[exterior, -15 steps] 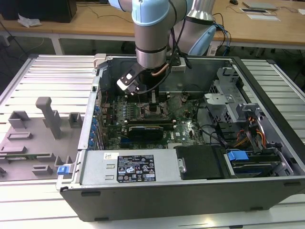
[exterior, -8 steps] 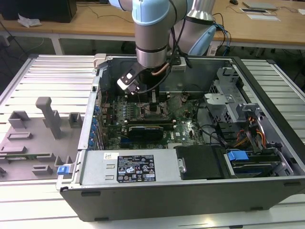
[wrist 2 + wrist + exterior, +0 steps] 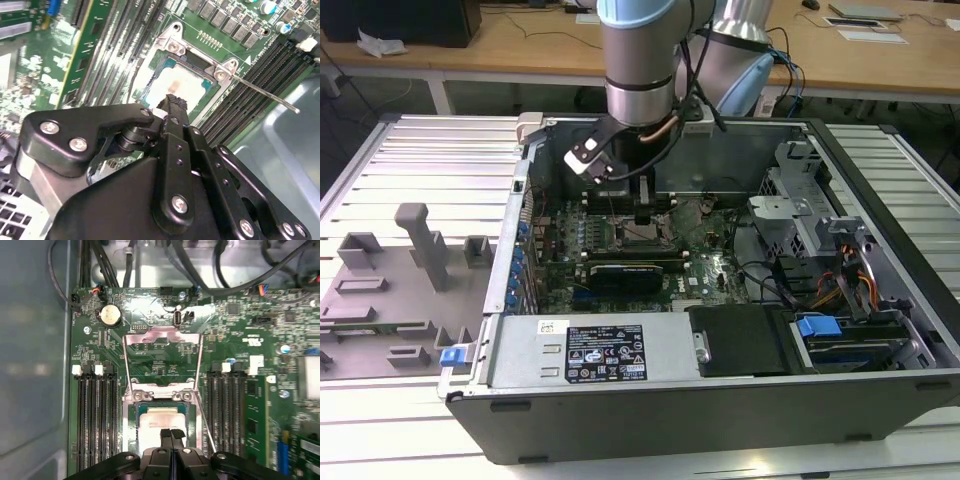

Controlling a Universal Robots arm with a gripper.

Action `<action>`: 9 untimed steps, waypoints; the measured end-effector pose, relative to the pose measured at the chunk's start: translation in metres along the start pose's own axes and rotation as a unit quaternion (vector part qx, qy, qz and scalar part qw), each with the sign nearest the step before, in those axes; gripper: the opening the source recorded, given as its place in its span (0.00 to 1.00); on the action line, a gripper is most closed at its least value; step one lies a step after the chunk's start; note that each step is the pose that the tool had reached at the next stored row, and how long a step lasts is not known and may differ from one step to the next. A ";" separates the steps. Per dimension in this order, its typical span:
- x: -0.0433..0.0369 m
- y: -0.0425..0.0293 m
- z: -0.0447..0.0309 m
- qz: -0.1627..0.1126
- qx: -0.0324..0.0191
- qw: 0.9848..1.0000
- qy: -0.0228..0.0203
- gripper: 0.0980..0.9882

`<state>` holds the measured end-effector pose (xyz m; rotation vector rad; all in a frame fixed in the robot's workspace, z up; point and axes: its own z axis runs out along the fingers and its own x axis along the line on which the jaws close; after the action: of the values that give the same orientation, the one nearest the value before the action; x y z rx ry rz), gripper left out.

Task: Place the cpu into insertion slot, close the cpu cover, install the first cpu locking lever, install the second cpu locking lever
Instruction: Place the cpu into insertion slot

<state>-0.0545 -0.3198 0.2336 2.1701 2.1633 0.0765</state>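
The cpu (image 3: 159, 419), silvery-topped with a pale rim, lies in the insertion slot (image 3: 134, 415) on the green board; in the second wrist view the cpu (image 3: 176, 86) sits inside the slot's frame. The cpu cover (image 3: 161, 334) is swung back, open, away from the chip, and the board shows through its window. A thin locking lever (image 3: 265, 92) stands free beside the slot. My gripper (image 3: 171, 434) hovers just over the chip's near edge, its black fingertips (image 3: 173, 104) shut together with nothing seen between them. In the exterior view the gripper (image 3: 643, 216) hangs over the slot (image 3: 642, 238).
Long black memory slots (image 3: 95, 415) flank the socket on both sides. A coin battery (image 3: 110, 315) and black cables (image 3: 125, 265) sit beyond the cover. A black graphics card (image 3: 632, 271), the drive cage (image 3: 800, 215) and the case walls (image 3: 620, 385) hem the arm in.
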 end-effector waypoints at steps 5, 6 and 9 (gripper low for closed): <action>-0.0004 0.0021 -0.0232 0.002 0.000 1.000 -0.008 0.01; -0.0005 0.0022 -0.0247 0.002 0.000 1.000 -0.009 0.01; -0.0005 0.0023 -0.0250 0.002 0.001 1.000 -0.009 0.01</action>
<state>-0.0545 -0.3198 0.2587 2.1671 2.1505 0.0556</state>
